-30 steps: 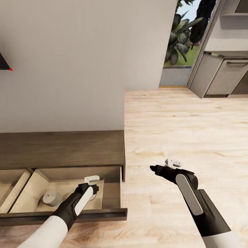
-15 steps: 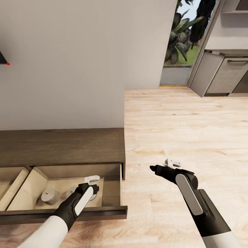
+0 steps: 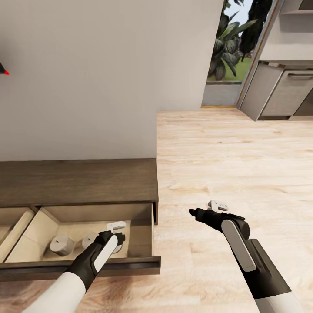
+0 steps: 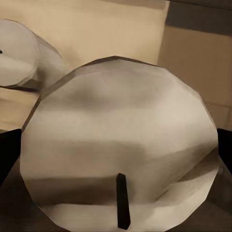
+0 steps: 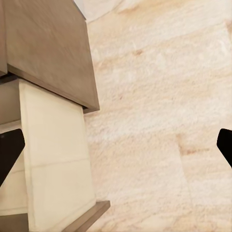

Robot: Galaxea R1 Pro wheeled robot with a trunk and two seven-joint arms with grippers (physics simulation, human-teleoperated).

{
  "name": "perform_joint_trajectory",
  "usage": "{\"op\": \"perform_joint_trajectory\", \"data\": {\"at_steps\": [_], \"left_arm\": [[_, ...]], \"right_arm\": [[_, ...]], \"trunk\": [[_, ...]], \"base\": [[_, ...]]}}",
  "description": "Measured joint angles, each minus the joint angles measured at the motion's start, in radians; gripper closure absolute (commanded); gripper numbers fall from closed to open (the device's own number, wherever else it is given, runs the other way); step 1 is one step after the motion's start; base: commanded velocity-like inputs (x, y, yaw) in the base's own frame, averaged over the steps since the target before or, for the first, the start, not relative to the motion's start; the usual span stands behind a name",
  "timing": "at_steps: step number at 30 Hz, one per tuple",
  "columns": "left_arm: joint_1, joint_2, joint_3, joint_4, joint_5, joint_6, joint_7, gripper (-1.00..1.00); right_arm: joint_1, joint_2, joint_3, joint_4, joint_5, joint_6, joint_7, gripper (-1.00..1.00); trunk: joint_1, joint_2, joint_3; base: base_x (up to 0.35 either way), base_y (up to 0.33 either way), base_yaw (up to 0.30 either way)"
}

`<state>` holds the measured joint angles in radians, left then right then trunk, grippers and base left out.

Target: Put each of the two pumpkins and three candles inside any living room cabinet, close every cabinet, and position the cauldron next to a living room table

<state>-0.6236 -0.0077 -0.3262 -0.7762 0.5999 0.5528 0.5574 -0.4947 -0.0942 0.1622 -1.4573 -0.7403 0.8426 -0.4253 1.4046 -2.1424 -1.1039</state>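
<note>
Head view, cabinet [image 3: 78, 180]: low, long, dark-brown unit against the pale wall; its right-end drawer [image 3: 87, 265] is pulled out, with a pale wood lining and a dark front rail.
Head view, candles: one cream candle [image 3: 61, 244] stands in the drawer's left part; a second candle [image 3: 89, 239] stands just beside it, partly hidden by the left arm.
Head view, left pincer [image 3: 116, 237]: hangs over the drawer's right half, close to its right wall; what it holds is hidden from this angle.
Head view, right pincer [image 3: 194, 213]: held over the light plank floor [image 3: 234, 165], well clear of the cabinet's right end, with nothing between its dark tips.
Head view, background: a glazed opening with greenery [image 3: 228, 39] at the far end, and grey kitchen units [image 3: 282, 93] to the right.

Left wrist view, held candle [image 4: 121, 150]: a faceted cream end face with a short black wick, seated between the two dark fingertips [image 4: 9, 154] at either edge of the picture; the pincer grips it.
Left wrist view, neighbouring candle [image 4: 24, 60]: stands upright on the drawer floor beyond the held one.

Right wrist view, right pincer: dark fingertips [image 5: 10, 154] stand far apart at the picture's edges, wide and empty.
Right wrist view, surroundings: the cabinet's top corner [image 5: 48, 48], the drawer's pale side wall [image 5: 55, 159] and the plank floor [image 5: 159, 121].
</note>
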Motion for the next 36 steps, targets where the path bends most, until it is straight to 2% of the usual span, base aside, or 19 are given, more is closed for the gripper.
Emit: {"op": "perform_joint_trajectory", "data": {"at_steps": [9,28,36], "left_arm": [[0.000,0.000,0.000,-0.004,0.001,0.000,0.000,1.00],[0.000,0.002,0.001,-0.004,0.001,0.004,-0.002,1.00],[0.000,0.001,0.001,-0.005,0.004,0.003,-0.002,1.00]], "right_arm": [[0.000,0.000,0.000,0.001,0.000,0.000,0.000,-1.00],[0.000,0.000,0.000,-0.002,0.000,0.000,0.000,-1.00],[0.000,0.000,-0.001,0.000,0.000,0.000,0.000,-1.00]], "trunk": [[0.000,0.000,0.000],[0.000,0.000,0.000],[0.004,-0.007,-0.003]], "base": [[0.004,0.000,0.000],[0.126,-0.035,0.000],[0.021,-0.007,0.000]]}}
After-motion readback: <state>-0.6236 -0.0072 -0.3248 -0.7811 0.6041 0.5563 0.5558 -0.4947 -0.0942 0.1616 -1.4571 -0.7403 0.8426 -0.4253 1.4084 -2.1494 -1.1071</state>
